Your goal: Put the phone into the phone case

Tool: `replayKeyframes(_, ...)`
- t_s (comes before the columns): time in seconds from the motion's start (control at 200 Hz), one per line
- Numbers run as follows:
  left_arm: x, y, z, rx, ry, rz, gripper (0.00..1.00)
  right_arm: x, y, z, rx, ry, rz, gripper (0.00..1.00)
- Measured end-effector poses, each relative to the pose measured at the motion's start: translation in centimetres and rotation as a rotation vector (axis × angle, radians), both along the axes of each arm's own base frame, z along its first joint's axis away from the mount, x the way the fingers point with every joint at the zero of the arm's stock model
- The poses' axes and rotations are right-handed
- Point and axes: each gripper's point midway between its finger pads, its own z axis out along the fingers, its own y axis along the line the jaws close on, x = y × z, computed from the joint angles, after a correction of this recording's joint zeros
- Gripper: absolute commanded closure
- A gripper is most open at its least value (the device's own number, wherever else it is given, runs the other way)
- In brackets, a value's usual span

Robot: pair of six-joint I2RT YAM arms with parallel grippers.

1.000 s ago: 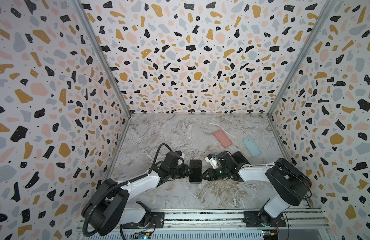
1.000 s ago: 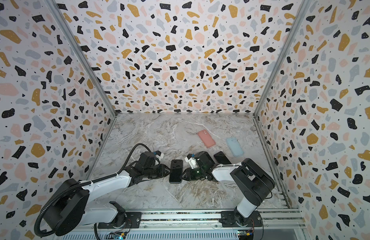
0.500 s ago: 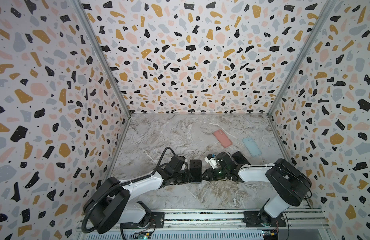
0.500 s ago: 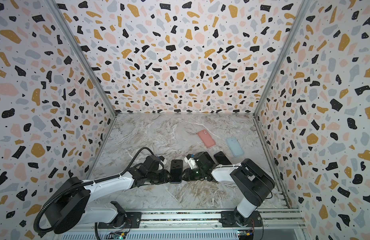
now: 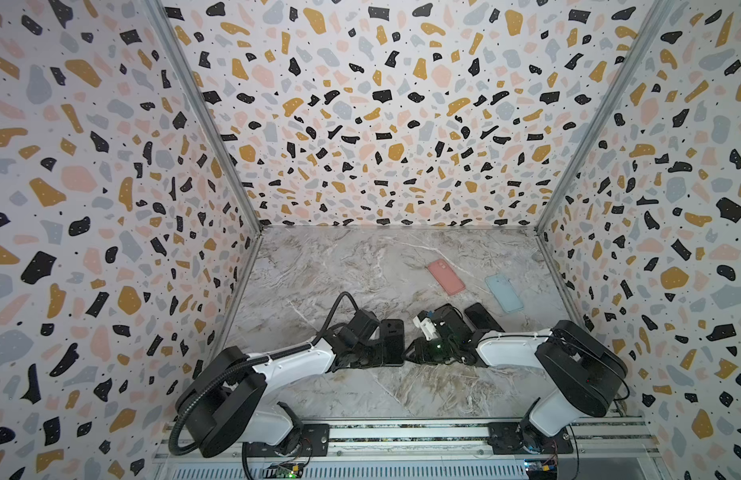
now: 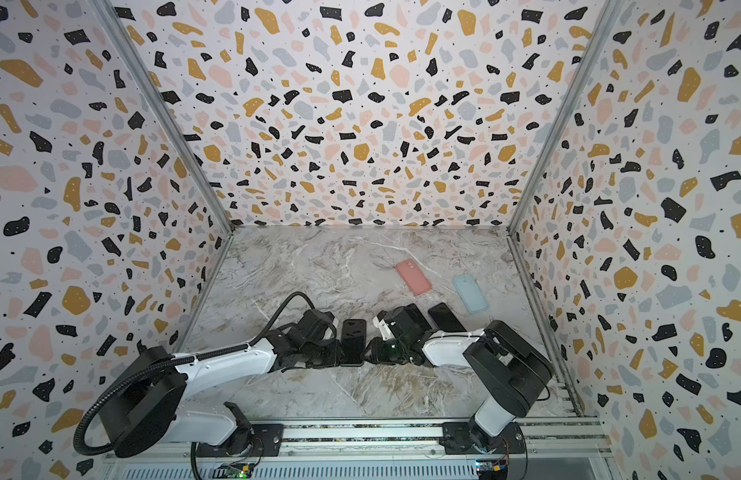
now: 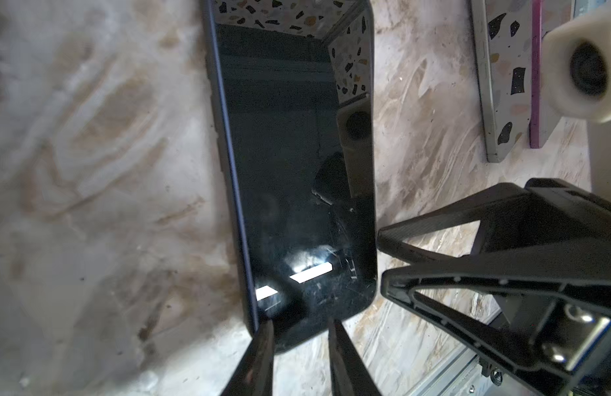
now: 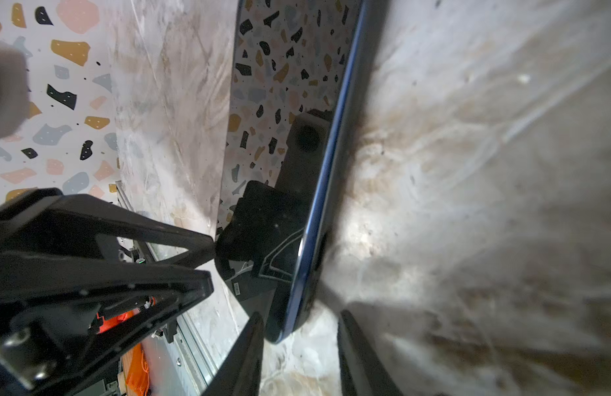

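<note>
On the marble table (image 5: 360, 266) the phone (image 5: 392, 338) lies screen up between my two arms, its long axis running away from my bases. The pink case (image 5: 445, 277) and blue case (image 5: 504, 293) lie well apart from it, nearer my right arm; I cannot tell whether they hold anything. My left gripper (image 7: 299, 324) and right gripper (image 8: 301, 315) flank the phone's near end, jaws narrowly parted, clamping nothing.

Black phone (image 5: 392, 340), pink case (image 5: 445, 277), marbled table (image 5: 339, 266)
</note>
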Motion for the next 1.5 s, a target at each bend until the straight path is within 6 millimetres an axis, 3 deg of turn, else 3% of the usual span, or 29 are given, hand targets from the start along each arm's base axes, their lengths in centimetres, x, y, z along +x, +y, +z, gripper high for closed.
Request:
replayKeyframes(0.195, 0.2, 0.4, 0.4, 0.025, -0.009, 0.008, 0.63, -0.1, 0.1, 0.0, -0.004, 0.019, -0.020, 0.62)
replayKeyframes(0.355, 0.8, 0.7, 1.5, 0.044, -0.047, 0.016, 0.63, -0.1, 0.2, 0.0, -0.023, 0.022, -0.035, 0.62)
replayKeyframes(0.601, 0.4, 0.6, 1.2, 0.066, -0.050, 0.005, 0.63, -0.2, 0.3, 0.0, -0.027, 0.053, -0.078, 0.63)
replayKeyframes(1.071, -0.1, 0.5, 0.1, 0.103, -0.035, 0.008, 0.66, -0.3, 0.6, 0.2, -0.013, 0.097, -0.117, 0.64)
replayKeyframes(1.502, 0.2, -0.1, -0.1, 0.083, -0.030, 0.022, 0.76, -0.5, 0.6, -0.1, -0.019, 0.104, -0.115, 0.64)
